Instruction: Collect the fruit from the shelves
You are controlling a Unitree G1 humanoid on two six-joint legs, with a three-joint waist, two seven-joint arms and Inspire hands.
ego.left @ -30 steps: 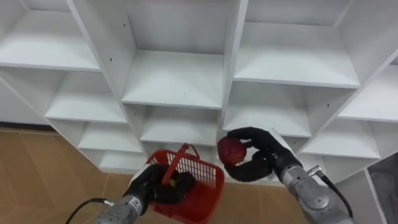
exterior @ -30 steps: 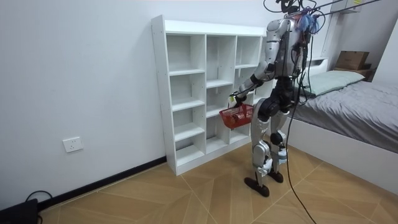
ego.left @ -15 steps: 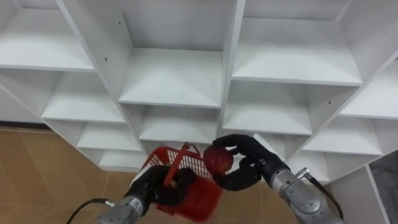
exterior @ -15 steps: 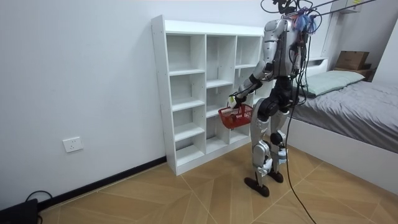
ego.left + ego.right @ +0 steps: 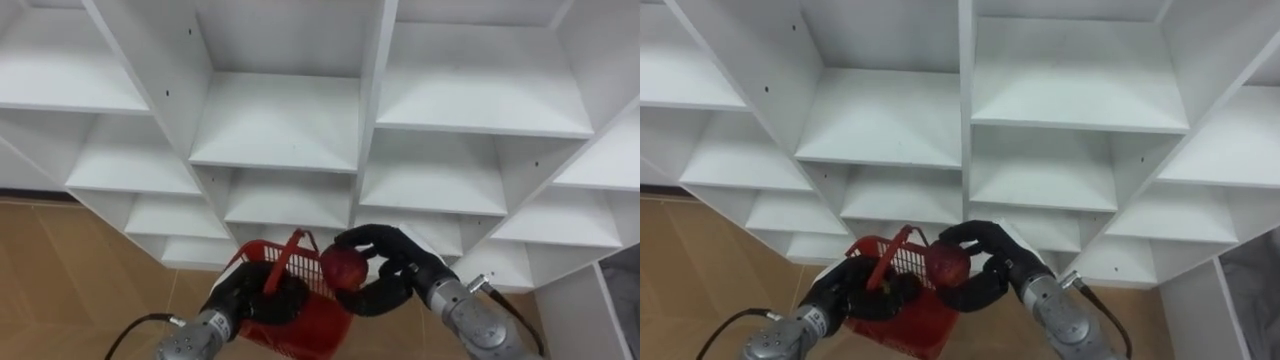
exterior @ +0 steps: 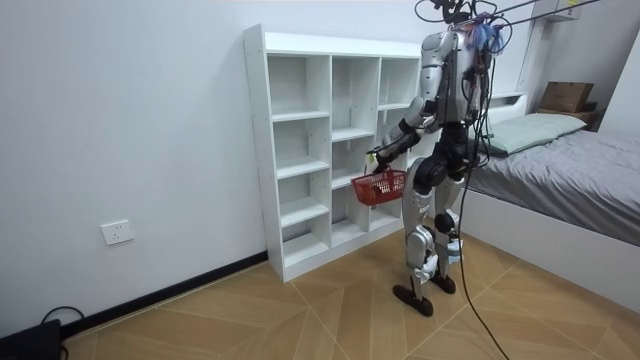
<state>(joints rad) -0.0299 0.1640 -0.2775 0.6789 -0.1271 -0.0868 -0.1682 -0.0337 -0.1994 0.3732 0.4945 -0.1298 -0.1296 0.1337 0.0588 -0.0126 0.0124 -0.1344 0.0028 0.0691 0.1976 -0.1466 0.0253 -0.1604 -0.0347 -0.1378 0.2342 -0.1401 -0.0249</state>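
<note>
Apple point(image 5: 343, 268) sits inside our right hand point(image 5: 400, 268), fingers curled round it, right at the edge of the red basket point(image 5: 312, 318). Our left hand point(image 5: 250, 300), just left of it, grips the basket's handle. White shelves point(image 5: 275, 125) stand past both hands, and brown floor point(image 5: 80, 270) lies below.

Humanoid, silver-grey torso, limbs and forearms with dark joints; left hand point(image 5: 255, 300) and right hand point(image 5: 405, 272) black; dark cable at left forearm.

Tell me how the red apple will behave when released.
Round and smooth, the red apple will probably roll once the right robot hand releases it. It looks firm, undented by that grip. The red basket's walls should contain it.
</note>
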